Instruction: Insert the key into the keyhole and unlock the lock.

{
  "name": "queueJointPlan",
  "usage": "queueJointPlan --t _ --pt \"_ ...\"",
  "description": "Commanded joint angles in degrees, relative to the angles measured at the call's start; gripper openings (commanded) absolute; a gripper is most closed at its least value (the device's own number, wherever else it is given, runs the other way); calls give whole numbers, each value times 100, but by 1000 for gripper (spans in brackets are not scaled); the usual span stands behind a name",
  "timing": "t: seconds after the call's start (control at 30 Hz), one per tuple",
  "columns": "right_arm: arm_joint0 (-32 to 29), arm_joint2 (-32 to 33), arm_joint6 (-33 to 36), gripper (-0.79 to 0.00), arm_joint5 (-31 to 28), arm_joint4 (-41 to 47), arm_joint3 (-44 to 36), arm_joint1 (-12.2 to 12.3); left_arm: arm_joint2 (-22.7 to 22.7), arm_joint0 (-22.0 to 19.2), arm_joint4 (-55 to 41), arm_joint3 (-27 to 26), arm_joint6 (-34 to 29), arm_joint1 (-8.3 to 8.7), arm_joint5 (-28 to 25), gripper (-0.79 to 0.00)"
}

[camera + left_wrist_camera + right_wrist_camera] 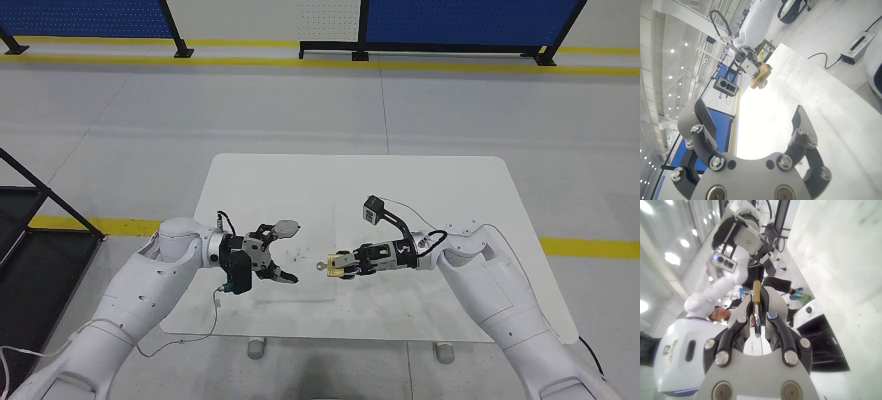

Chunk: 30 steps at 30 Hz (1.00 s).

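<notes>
Left gripper: hovering over the white table, jaws spread wide, gripping nothing.
Key: sticking out of the lock's end, pointing toward the left gripper.
Lock: hanging above the table.
Right gripper: clamping the lock between 2 fingers.

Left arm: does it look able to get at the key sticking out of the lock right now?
Probably yes. The left tool is open and empty, facing the key, which juts from the lock clamped in the right tool; nothing stands between them.
</notes>
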Motion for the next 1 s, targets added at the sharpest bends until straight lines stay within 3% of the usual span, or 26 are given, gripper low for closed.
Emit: queueJointPlan --t 0.0,0.2,0.27,0.37,0.63,0.8,0.97 --pt "0 0 0 -785 0 0 0 0 -2 4 4 -7 -1 0 25 0" --pt "0 0 0 -785 0 0 0 0 -3 28 -100 -1 -70 -7 -21 0" --pt "0 0 0 -785 0 0 0 0 17 -15 -417 -73 -198 -14 -471 0" --pt "0 0 0 -785 0 0 0 0 240 -159 -927 -155 -921 10 -1195 0" --pt "0 0 0 -785 0 0 0 0 827 -732 -3799 94 -2893 178 -3166 0" --pt "0 0 0 -785 0 0 0 0 1705 -1047 -4963 712 -3184 292 -3166 0" --pt "0 0 0 -785 0 0 0 0 2781 -1542 -6972 793 -4024 451 -3166 0"
